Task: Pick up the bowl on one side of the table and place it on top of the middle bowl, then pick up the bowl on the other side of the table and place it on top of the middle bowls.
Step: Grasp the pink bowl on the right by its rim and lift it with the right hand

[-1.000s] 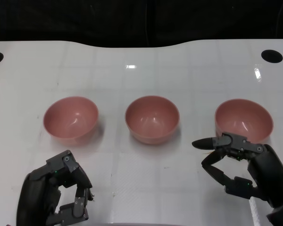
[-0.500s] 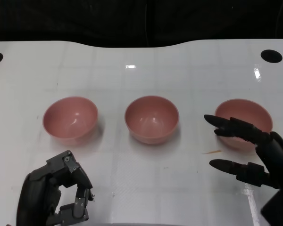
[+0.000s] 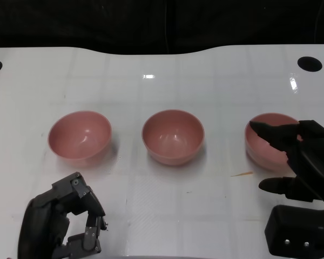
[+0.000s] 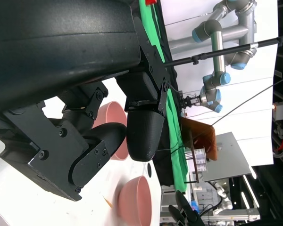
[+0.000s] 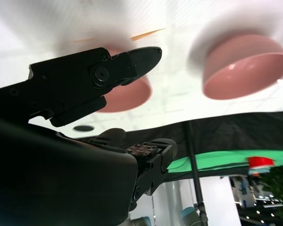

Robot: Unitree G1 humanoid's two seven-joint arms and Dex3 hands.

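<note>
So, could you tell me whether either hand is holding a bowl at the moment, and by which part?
Nothing is held. The right hand is spread open around the right bowl, fingers not yet closed on its rim. The left hand is curled in, empty.

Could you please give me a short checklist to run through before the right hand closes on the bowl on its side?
1. Right hand open, fingers apart, holding nothing: ok.
2. Right hand's upper fingers reach over the right bowl, lower one on the near side: ok, but whether they touch the rim: cannot tell.
3. Right bowl upright on the table: ok.
4. Middle bowl upright, nothing in it, ready to receive: ok.
5. Left hand curled in near the table's front edge, apart from the left bowl and out of the path: ok.
6. Thin small stick on the table by the right bowl, maybe under the fingers: not ok.
</note>
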